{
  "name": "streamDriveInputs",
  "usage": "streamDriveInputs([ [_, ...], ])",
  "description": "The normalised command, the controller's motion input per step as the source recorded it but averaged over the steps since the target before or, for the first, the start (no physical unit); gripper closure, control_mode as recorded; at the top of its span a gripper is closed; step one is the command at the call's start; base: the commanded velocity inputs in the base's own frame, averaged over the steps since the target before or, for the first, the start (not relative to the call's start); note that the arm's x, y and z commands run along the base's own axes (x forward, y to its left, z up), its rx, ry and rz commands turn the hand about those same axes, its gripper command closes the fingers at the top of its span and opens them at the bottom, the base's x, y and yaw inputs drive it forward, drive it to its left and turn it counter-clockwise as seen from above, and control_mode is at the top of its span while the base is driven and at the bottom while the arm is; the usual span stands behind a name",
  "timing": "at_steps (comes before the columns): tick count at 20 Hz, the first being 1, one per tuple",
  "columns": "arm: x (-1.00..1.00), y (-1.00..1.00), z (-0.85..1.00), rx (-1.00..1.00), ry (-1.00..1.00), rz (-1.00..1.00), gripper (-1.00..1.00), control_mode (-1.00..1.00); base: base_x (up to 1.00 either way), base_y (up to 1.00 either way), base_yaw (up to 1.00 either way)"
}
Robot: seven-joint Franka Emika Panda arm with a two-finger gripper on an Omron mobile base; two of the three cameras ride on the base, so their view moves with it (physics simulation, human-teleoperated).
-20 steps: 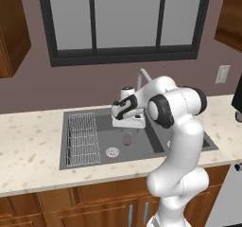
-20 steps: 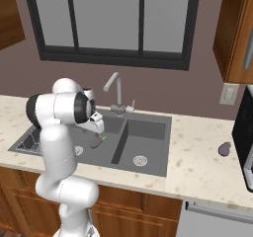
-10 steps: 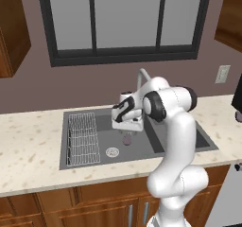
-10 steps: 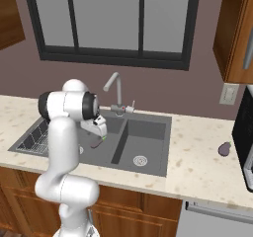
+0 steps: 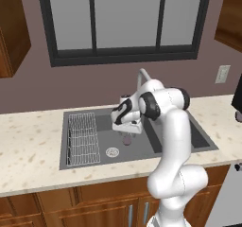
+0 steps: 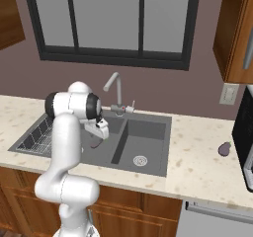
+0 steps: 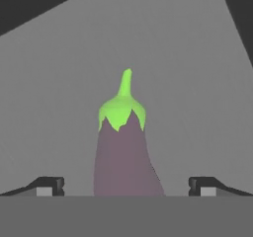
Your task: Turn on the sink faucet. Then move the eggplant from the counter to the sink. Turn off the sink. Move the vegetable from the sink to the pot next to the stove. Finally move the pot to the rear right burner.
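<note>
The eggplant (image 7: 123,152), purple with a green cap, lies on the grey floor of the sink's left basin (image 5: 106,124). It shows as a small purple shape (image 5: 126,140) just under my gripper (image 5: 126,131). The gripper (image 7: 126,186) points down at it and stands open, one fingertip (image 7: 47,185) on each side of the eggplant's body and neither touching it. From the right, the gripper (image 6: 100,134) hangs low inside the left basin. The faucet (image 6: 114,83) rises behind the sink, its spout (image 5: 142,74) partly hidden by my arm. I see no water running.
A wire rack (image 5: 83,138) fills the left part of the left basin, beside a drain (image 5: 112,151). The right basin (image 6: 146,147) has its own drain. A small dark purple object (image 6: 225,149) sits on the counter at the far right, near a dark appliance (image 6: 244,127).
The arm has leaned forward and the gripper has come down into the left basin toward the eggplant. Its jaws have stayed open.
</note>
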Motion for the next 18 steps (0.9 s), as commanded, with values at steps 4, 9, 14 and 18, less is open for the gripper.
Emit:
streamDriveInputs([
  [4, 0.00, -0.03, -0.28, 0.00, 0.00, -0.03, -1.00, -1.00, 0.00, 0.00, 0.00],
  [9, 0.01, 0.00, -0.27, 0.00, 0.00, -0.02, -1.00, -1.00, 0.00, 0.00, 0.00],
  [14, 0.00, 0.00, -0.26, 0.00, 0.00, 0.00, -1.00, -1.00, 0.00, 0.00, 0.00],
  [18, 0.00, 0.01, -0.39, 0.00, 0.00, 0.00, 1.00, -1.00, 0.00, 0.00, 0.00],
])
